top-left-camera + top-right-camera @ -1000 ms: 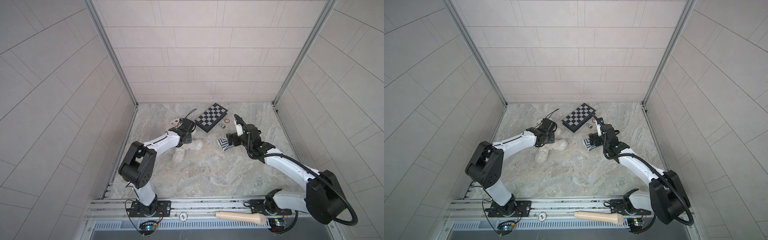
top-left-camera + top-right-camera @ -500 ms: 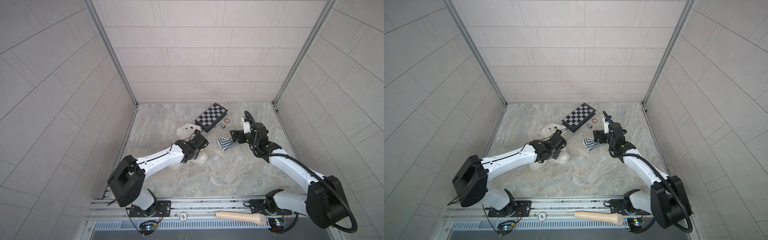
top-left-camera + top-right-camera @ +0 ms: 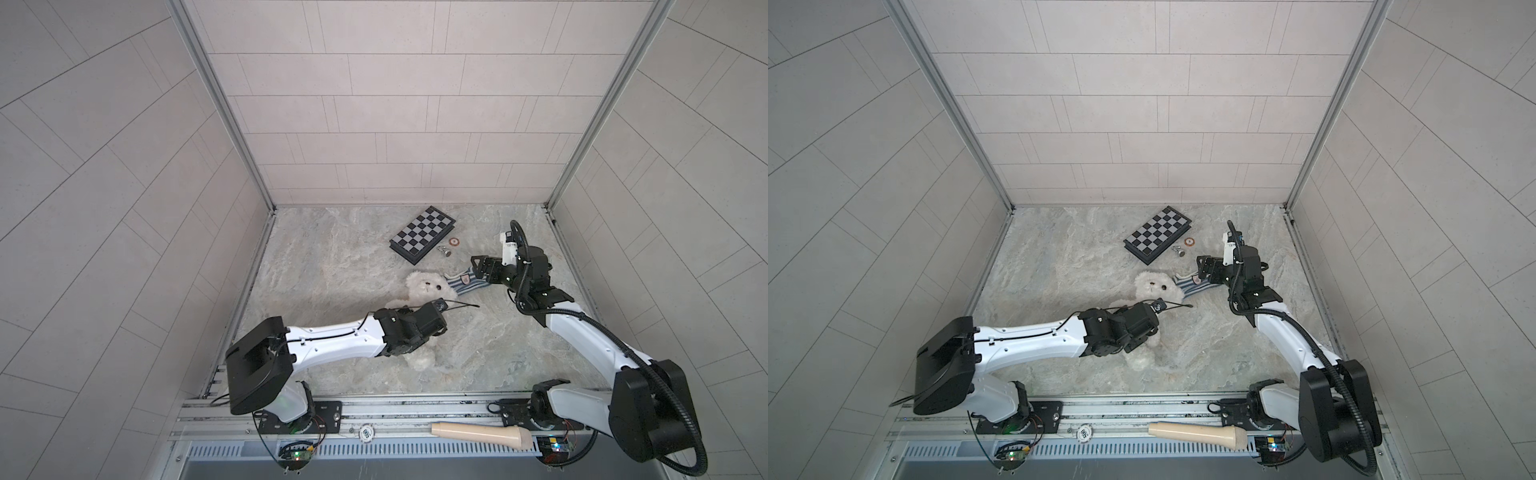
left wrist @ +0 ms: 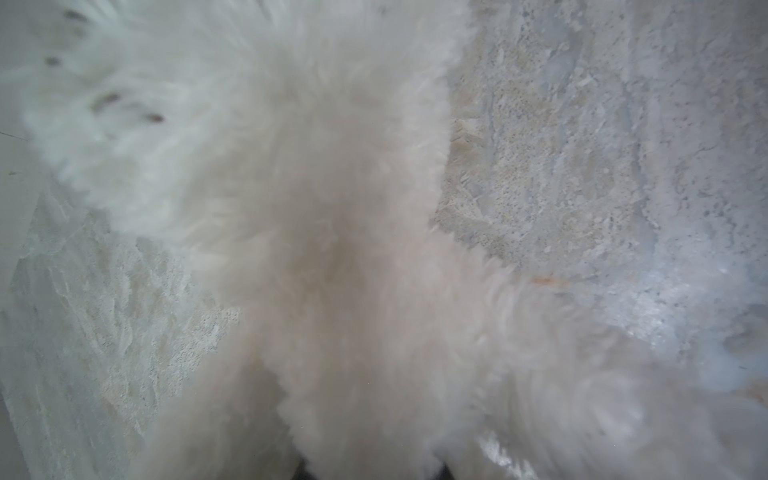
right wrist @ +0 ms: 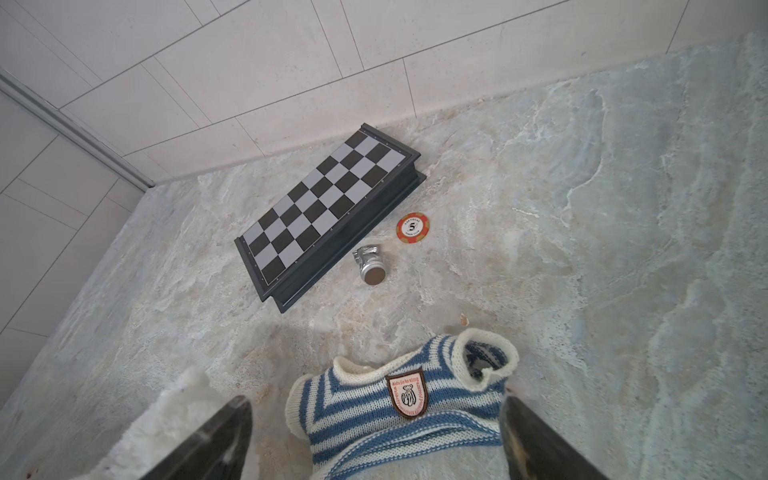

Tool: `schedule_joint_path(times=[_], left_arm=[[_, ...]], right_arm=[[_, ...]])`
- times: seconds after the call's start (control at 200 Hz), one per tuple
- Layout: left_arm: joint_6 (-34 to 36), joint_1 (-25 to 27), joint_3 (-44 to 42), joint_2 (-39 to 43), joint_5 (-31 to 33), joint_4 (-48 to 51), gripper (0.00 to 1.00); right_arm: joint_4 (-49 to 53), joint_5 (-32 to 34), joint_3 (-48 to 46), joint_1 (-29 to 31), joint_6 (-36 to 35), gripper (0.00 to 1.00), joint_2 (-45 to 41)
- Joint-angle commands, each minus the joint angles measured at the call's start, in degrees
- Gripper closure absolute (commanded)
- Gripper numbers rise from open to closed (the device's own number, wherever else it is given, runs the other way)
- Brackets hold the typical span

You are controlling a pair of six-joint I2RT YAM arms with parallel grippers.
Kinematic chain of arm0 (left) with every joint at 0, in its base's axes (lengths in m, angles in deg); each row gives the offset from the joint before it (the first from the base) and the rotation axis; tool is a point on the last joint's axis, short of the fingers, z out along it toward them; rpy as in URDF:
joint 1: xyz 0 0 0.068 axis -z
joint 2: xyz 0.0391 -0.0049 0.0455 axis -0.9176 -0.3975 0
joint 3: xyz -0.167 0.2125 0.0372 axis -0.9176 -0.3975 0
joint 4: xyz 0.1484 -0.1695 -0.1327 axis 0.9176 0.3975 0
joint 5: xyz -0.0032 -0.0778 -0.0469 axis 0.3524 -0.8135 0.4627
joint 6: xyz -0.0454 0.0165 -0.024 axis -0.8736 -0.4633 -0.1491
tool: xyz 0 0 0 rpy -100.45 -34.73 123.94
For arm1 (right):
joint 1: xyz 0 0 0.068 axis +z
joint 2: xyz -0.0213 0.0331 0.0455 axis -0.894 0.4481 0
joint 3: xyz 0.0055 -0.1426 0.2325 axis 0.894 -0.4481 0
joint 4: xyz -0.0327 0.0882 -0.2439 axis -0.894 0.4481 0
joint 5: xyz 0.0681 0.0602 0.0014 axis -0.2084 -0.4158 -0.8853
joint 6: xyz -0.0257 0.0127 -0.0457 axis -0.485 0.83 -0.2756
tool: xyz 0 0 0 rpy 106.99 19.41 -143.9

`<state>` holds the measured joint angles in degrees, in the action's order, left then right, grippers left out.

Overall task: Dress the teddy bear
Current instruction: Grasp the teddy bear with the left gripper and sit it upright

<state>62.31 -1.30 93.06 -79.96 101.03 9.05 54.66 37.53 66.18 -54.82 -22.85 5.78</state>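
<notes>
Mid-bench, on its back and face up in both top views: the teddy bear (image 3: 428,286), head toward the far edge, legs toward the near edge, with one stubby leg visible past the left arm's wrist. Low over the torso, down in the fur: the left gripper (image 3: 430,328), its fingers hidden from above. In the left wrist view, only blurred white plush with bare marble on either side and two dark tips at the frame's border, so no telling the width of the jaws, nor any pinch of fur. Just beside the bear's head, toward the right edge: a blue-and-white striped shirt (image 3: 467,284), flat on the bench (image 3: 332,270), crest badge up; touching the ear or merely close, hard to say. Over the shirt's lower part: the right gripper (image 3: 478,270), jaws spread wide, one on each side of the knit in the right wrist view, nothing clamped between them. Toward the far edge, a little right of its middle: a folded chessboard (image 3: 422,235), askew to that edge. Just beside the board's nearer long side: a silver chess piece (image 3: 444,250) tipped on its side. A touch farther toward the right edge: an orange-and-white poker chip (image 3: 455,241) lying flat. Beyond the near edge, on the metal rail: a beige club-shaped object (image 3: 482,434).
</notes>
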Motion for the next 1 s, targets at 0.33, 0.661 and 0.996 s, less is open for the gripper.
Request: schedule_joint_path(times=[0.33,0.661,0.996], left_arm=[[0.5,0.7,-0.4,-4.8,-3.2,-0.5,0.26],[-10.2,-3.6,1.4,7.2,-14.4,3.4,0.0],[-28.2,-8.8,8.2,1.9,-14.9,4.5,0.17]], right_arm=[[0.0,0.2,-1.2,-0.4,0.3,0.05,-2.5],[0.0,-0.1,-2.0,-0.7,-0.1,0.05,-2.8],[-2.0,-2.3,-2.8,-0.7,1.1,0.05,-0.3]])
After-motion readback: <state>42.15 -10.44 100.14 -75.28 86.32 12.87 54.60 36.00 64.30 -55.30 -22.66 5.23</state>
